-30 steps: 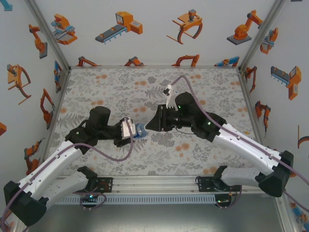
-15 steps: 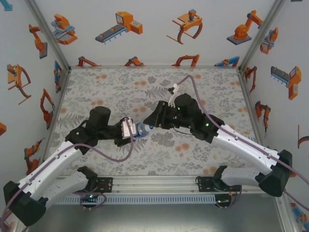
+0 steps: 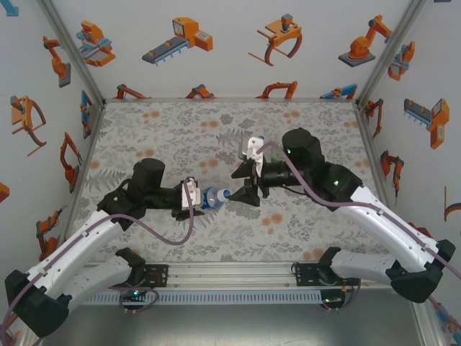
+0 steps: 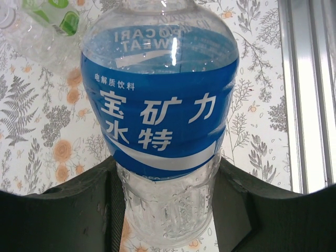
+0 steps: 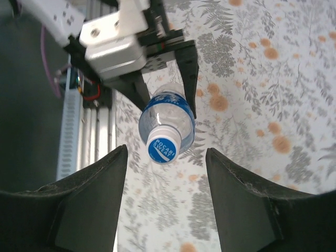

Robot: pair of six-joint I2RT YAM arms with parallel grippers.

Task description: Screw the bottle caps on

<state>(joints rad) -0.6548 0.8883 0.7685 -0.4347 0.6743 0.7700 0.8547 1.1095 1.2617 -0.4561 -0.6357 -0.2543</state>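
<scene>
Left gripper, shut tight on bottle low on its body: holds it level, cap seated on the neck and pointing away from the fingers. Right gripper, fingers spread wide: faces that cap head-on, just short of it, touching nothing. Beyond left gripper's tips, off to one side: green-labelled bottle on floral table.

The bottle is clear shiny plastic, its blue label glossy. The fingers around it look matt, maybe plastic.
</scene>
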